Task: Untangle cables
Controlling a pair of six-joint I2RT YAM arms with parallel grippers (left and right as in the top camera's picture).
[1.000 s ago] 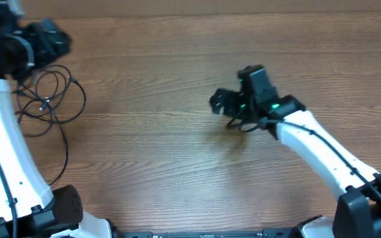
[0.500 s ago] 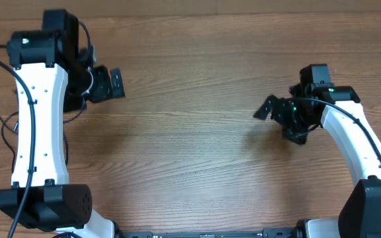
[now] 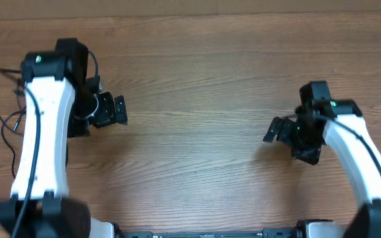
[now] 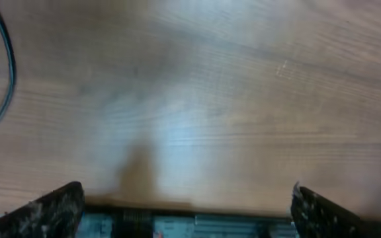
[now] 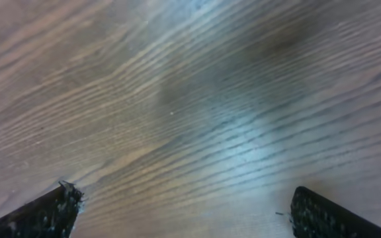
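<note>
The cables [image 3: 5, 122] lie as thin black loose loops at the far left of the table, partly hidden behind my left arm. One arc of cable [image 4: 6, 66] shows at the top left of the left wrist view. My left gripper [image 3: 111, 111] hovers to the right of them, apart, jaws wide and empty; in the left wrist view the left gripper [image 4: 187, 206] has only bare wood between its fingertips [image 4: 55, 210]. My right gripper [image 3: 276, 129] is open over bare wood at the right. In its own view the right gripper [image 5: 185, 206] holds nothing.
The wooden table [image 3: 190, 79] runs across the whole view. The two arm bases [image 3: 45, 221] stand at the near edge, left and right. The table's near edge and a dark strip [image 4: 190, 225] below it show in the left wrist view.
The left arm has swung to the right over the cables and pulled back, its gripper now right of them. The right gripper moved from the table's centre to the right. Both jaws opened a little wider.
</note>
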